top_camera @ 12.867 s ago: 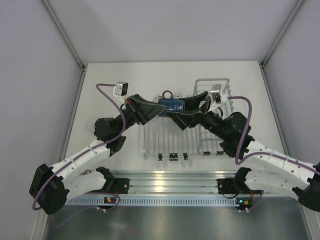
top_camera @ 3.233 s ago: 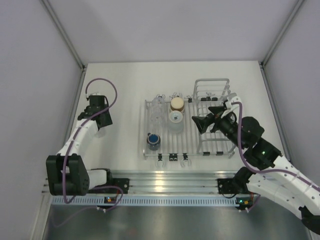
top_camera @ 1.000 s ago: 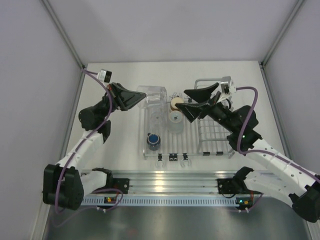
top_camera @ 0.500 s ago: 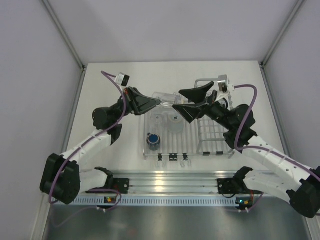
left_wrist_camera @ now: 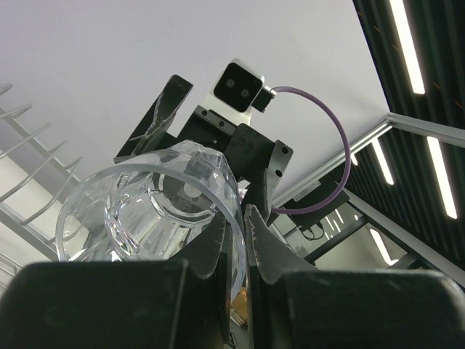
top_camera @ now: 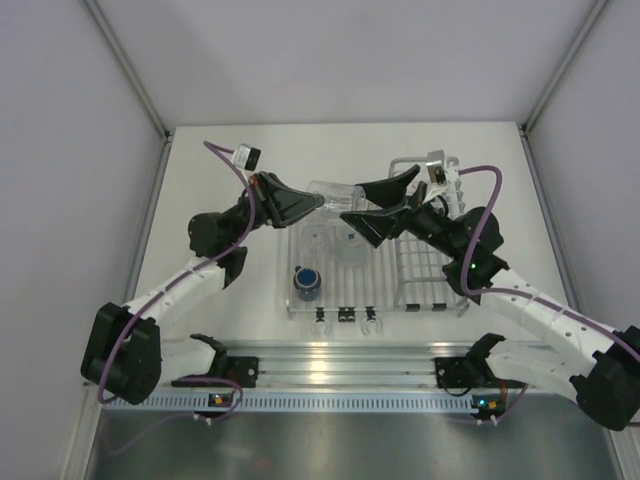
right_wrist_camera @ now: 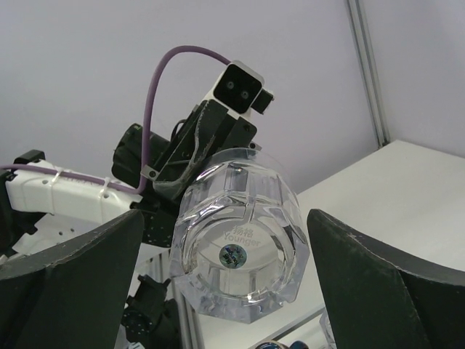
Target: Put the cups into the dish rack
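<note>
Clear cup (right_wrist_camera: 236, 240): see-through, thick-walled glass or plastic with a faceted, eight-sided base and a small round sticker at the centre. It lies on its side in the air above the far end of the rack's flat part, base toward the right arm and mouth toward the left arm.
Left pincer (left_wrist_camera: 236, 225): black fingers closed on the cup, with the wall at the rim pinched between them.
Right pincer (top_camera: 352, 200): spread wide. Its broad black fingers (right_wrist_camera: 65, 291) flank the cup's base with a gap on each side and touch nothing.
Rack (top_camera: 425, 270): silver wire. A flat part of parallel bars with black clips along the near edge is joined on the right to a taller basket.
Mug (top_camera: 307, 281): dark blue and round, standing on the bars near the front left of the flat part, well apart from both pincers.
Pale cup (top_camera: 350, 250): round, on the bars near the middle, its far side tucked under the right pincer.
Hidden: both pincers and the clear cup cover the far end of the flat part, so whatever sits there cannot be made out. The left wrist view is warped by the curved glass.
Room: the white bench (top_camera: 225, 165) shows to the left of the rack and beyond it. Grey walls close three sides, and the basket stands just beside the right pincer.
</note>
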You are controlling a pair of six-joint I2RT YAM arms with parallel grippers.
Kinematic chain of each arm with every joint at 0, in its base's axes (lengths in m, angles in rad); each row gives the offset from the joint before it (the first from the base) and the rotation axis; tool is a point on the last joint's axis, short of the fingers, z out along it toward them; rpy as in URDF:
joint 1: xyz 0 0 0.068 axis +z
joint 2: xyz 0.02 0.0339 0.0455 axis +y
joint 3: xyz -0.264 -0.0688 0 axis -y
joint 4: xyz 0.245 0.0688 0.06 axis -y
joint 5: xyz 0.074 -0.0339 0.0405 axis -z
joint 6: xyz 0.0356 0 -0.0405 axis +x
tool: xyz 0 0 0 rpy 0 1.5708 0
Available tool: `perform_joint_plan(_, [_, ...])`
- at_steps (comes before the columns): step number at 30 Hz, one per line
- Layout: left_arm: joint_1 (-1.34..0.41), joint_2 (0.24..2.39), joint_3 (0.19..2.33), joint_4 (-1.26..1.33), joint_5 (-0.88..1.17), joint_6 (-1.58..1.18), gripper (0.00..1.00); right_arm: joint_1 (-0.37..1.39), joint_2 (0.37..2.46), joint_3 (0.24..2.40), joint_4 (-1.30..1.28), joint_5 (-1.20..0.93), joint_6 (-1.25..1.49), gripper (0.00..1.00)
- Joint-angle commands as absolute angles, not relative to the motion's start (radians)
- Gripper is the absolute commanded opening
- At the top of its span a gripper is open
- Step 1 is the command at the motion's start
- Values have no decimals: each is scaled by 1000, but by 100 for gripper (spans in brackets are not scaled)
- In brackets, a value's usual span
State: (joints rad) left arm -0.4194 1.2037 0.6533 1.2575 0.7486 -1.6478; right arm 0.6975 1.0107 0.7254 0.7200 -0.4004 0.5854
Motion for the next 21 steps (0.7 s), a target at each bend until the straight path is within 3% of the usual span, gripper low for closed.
perform_joint_plan(1, [-431,1206,698,1509,715,-1626,0,696,1025,726,787,-416,589,95])
perform_joint_plan(15, [-466,1213,693,1509,695,-1601,0,721,1068,742,802,-416,589,89])
perform_joint_plan(17, [-471,1213,693,1511,693,-1595,0,722,1072,749,798,-419,586,74])
perform_joint_plan(18, [-472,1218,693,1509,693,-1597,0,724,1074,749,796,-419,586,60])
perform_joint_plan(20, [-476,1216,695,1509,693,-1591,0,726,1077,753,784,-419,580,46])
perform_joint_plan(21, [-477,1218,696,1509,695,-1591,0,726,1078,755,781,-420,578,31])
